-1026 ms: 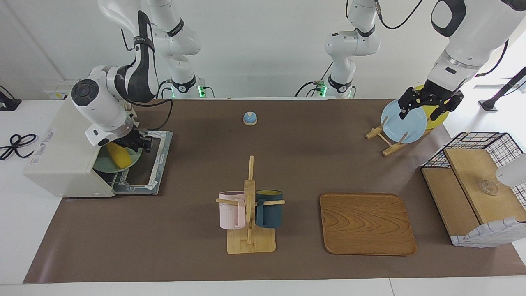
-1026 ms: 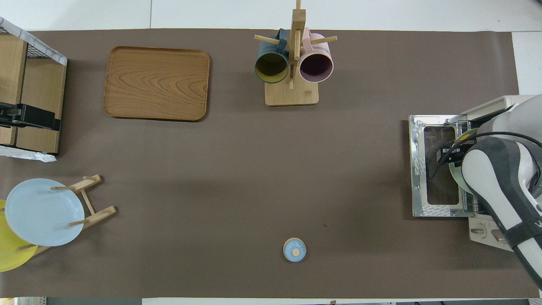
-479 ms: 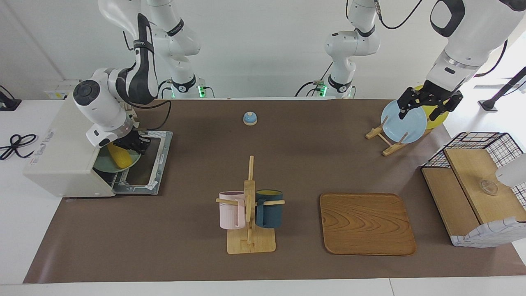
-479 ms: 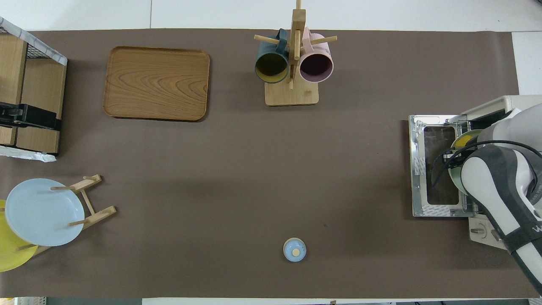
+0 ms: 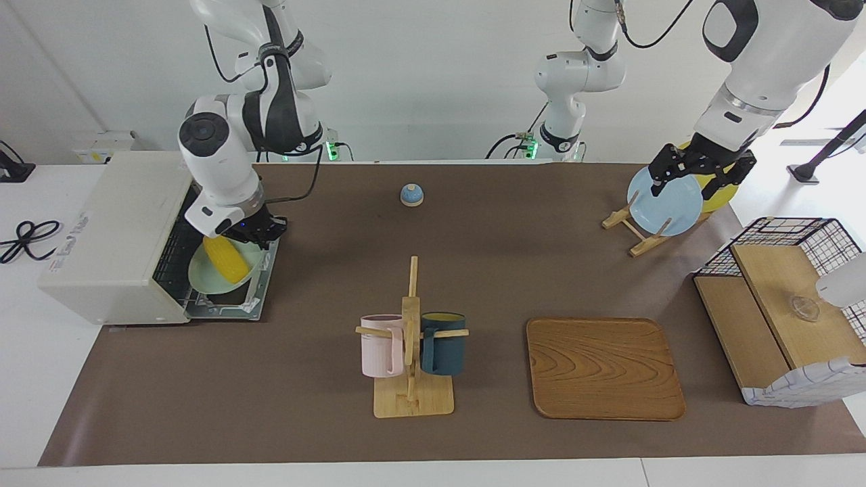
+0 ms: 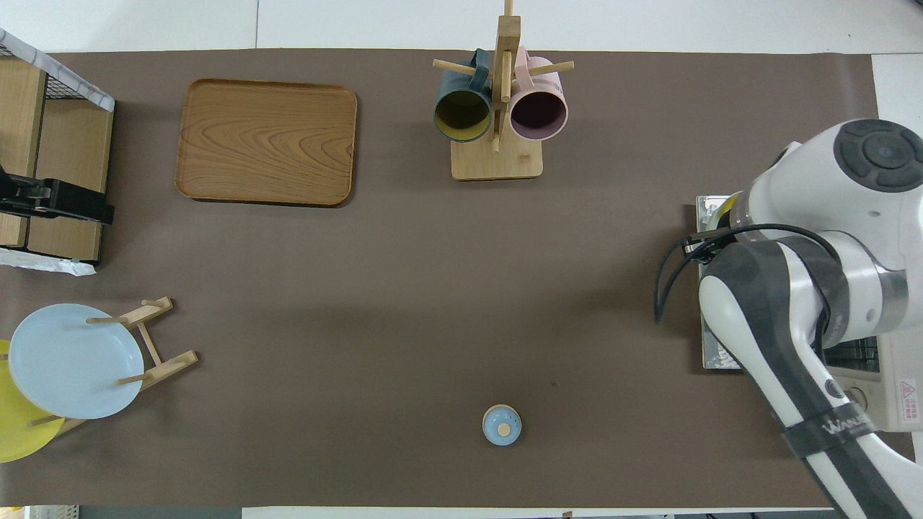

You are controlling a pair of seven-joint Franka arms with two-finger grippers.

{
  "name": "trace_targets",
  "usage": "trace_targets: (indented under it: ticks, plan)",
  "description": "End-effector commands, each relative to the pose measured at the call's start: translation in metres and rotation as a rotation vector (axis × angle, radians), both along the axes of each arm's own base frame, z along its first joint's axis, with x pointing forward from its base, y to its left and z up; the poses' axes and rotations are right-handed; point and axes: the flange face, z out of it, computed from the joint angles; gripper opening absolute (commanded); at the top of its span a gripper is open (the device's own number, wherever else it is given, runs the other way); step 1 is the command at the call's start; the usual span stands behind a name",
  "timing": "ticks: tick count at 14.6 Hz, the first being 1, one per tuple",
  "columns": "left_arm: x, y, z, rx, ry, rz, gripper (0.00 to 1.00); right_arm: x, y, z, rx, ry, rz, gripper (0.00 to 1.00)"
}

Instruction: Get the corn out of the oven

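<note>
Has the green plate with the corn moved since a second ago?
Yes. The green plate, carrying the corn, has come out of the oven onto its open door, drawn by the right gripper.

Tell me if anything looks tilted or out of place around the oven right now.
Yes. The pale green plate is tilted, half out of the oven over its lowered door, with the corn leaning on it. The right gripper is shut at the plate's upper rim. The left gripper waits high beside the wooden shelf.
</note>
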Motion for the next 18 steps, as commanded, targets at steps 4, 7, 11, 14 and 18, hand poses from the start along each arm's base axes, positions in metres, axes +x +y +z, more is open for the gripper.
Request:
trace_targets:
  ticks: [4, 7, 11, 14, 18]
  plan:
    - [-0.009, 0.002, -0.002, 0.020, 0.001, 0.008, 1.00, 0.000, 0.199, 0.002, -0.058, -0.059, -0.134, 0.00]
    - [-0.011, 0.002, -0.001, 0.020, 0.007, 0.005, 1.00, -0.004, 0.309, -0.060, -0.092, -0.075, -0.247, 0.00]
    - [-0.016, 0.002, -0.006, 0.021, 0.023, 0.003, 1.00, -0.012, 0.346, -0.100, 0.053, -0.085, -0.335, 0.00]
    - [-0.016, 0.002, -0.008, 0.019, 0.018, 0.008, 1.00, -0.019, 0.350, -0.103, 0.066, -0.063, -0.374, 0.00]
    - [-0.023, 0.001, -0.014, 0.020, 0.026, 0.008, 1.00, -0.009, 0.355, -0.076, 0.105, -0.099, -0.384, 0.38]
